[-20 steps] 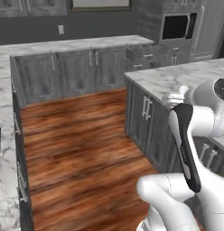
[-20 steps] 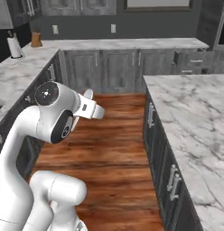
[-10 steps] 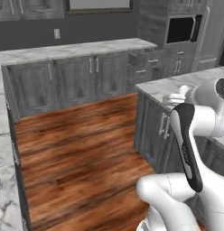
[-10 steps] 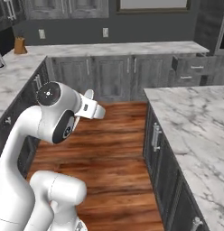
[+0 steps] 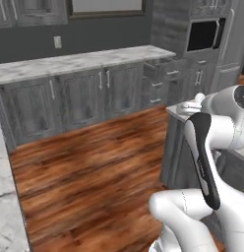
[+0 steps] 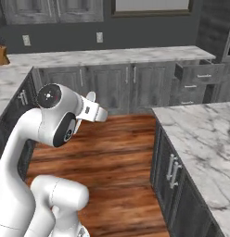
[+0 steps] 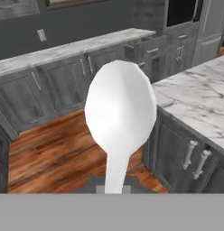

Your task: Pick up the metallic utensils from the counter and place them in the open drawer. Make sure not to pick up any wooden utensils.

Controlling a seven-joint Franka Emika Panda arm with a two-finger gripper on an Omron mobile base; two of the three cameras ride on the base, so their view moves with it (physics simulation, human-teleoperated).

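The bench (image 6: 200, 134) is a white marble slab with grey veins on a grey panelled base, its near corner jutting toward the wooden floor (image 6: 121, 152). Along the back wall runs a second long marble bench (image 6: 107, 55) over grey cabinets; at its far left end stands a small brown object (image 6: 1, 54).

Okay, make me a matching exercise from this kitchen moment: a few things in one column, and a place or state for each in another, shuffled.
Things:
1. pale spoon
2. open drawer
3. island counter
4. gripper

States or places:
A. white marble with grey veins
B. pulled out of the far cabinet run
C. shut on a stem
D. held upright, bowl facing the hand camera

Pairs: 1-D, 2-B, 3-A, 4-C
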